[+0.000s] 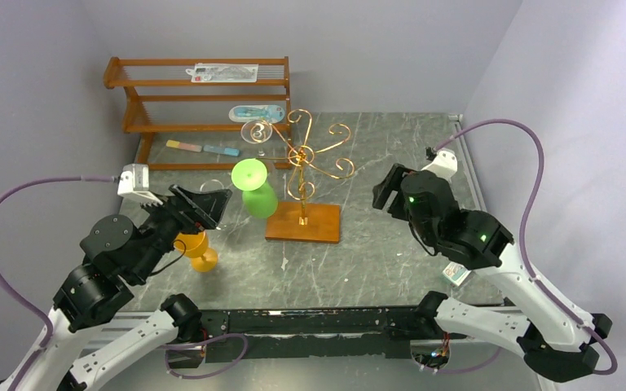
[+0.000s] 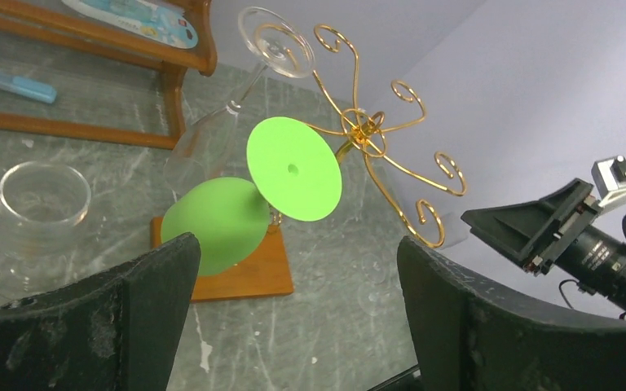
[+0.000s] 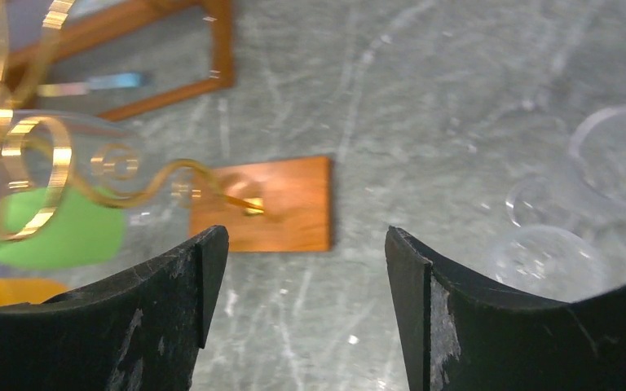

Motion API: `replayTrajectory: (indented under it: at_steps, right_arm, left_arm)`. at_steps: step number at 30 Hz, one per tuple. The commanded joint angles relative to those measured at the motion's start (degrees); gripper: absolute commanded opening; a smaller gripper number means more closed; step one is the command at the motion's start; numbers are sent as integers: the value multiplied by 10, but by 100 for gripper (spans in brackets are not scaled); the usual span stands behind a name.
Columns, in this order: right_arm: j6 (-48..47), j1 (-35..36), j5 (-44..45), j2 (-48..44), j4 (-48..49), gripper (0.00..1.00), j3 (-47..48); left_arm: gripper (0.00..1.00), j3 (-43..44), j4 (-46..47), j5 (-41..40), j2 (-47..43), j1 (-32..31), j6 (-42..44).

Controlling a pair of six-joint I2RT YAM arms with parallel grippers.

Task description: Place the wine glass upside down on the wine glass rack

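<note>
Green plastic wine glass (image 2: 216, 224) hangs tilted, bowl down, foot hooked in a scroll arm of the gold wire tree-shaped rack (image 1: 303, 163) on its wooden base; placement looks done. Left gripper (image 2: 293, 277) sits near it, fingers spread and empty. Right gripper (image 3: 306, 269) is also spread, well apart from the glass; only backing away seems left.

No text, brand or number can be read anywhere. The flat white printed packet (image 1: 224, 73) on the brown wooden slatted shelf unit (image 1: 130, 106) and the blue-and-white packet (image 2: 134, 22) one shelf lower carry printing too small to make out. So does the small white-and-teal box (image 1: 456, 274) on the grey marbled tabletop (image 1: 391, 163).
</note>
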Motion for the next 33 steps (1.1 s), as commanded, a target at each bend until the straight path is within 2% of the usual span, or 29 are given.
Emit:
replayTrajectory:
  at_steps: [1, 8, 11, 15, 19, 21, 24, 33]
  right_arm:
    - [84, -3, 101, 15, -147, 74, -20]
    - [182, -2, 159, 48, -227, 75, -62]
    - [208, -4, 174, 68, -236, 77, -73]
    - [177, -31, 163, 82, -201, 77, -89]
    - [89, -112, 88, 61, -104, 76, -131]
    - [48, -158, 35, 43, -55, 72, -156]
    - [19, -186, -18, 31, -17, 63, -177]
    - [8, -191, -42, 30, 3, 33, -190]
  left_arm:
    - [94, 9, 13, 41, 11, 2, 81]
    - [95, 8, 60, 67, 29, 2, 126]
    - [96, 21, 45, 47, 48, 2, 112]
    - [97, 36, 19, 50, 75, 2, 108]
    - [97, 30, 34, 64, 79, 2, 105]
    - [95, 30, 43, 70, 80, 3, 103]
    - [94, 46, 39, 76, 90, 2, 101]
    - [95, 89, 18, 99, 121, 2, 100]
